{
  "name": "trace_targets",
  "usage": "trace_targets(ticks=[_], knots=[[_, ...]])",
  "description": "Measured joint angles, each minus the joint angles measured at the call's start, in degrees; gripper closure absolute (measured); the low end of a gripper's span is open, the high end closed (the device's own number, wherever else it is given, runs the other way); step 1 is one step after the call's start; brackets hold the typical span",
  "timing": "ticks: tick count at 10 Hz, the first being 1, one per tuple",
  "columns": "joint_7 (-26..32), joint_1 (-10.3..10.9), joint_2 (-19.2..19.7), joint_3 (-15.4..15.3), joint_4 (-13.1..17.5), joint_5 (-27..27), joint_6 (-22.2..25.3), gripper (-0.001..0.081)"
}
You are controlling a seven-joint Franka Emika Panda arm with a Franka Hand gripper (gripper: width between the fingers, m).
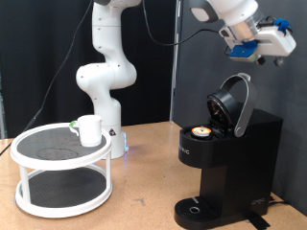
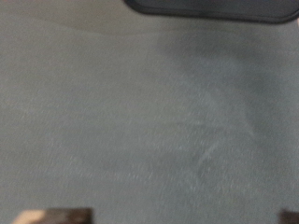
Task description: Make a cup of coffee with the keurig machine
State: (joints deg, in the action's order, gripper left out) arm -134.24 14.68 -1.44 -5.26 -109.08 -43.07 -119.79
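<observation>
The gripper [image 1: 271, 50] hangs high above the tall black plastic keurig machine [image 1: 227, 158], nothing visibly held; how far it is open cannot be told. The machine's lid [image 1: 233, 103] is raised, a pod [image 1: 201, 132] seated. The small white ceramic cup [image 1: 89, 130] sits on the white round two-tier rack [image 1: 63, 170], well apart.

Keurig machine [image 1: 223, 158] (lid up) well apart from cup [image 1: 89, 129].

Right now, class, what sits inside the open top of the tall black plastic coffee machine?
Inside the tall black plastic coffee machine, under its raised lid, sits a small round pod with a tan top. The chamber below the pod is hidden.
</observation>
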Motion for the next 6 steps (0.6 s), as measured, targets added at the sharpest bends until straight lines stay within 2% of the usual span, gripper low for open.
trace_targets(ticks=[1,3,6], knots=[[0.19,-0.06,-0.1,0.11,-0.67,0.01,-0.01,0.046],[0.62,-0.31,-0.31,0.22,-1.82,0.01,-0.13,0.0751],[2.3,-0.79,-0.67,0.39,-3.12,0.01,-0.51,0.079]])
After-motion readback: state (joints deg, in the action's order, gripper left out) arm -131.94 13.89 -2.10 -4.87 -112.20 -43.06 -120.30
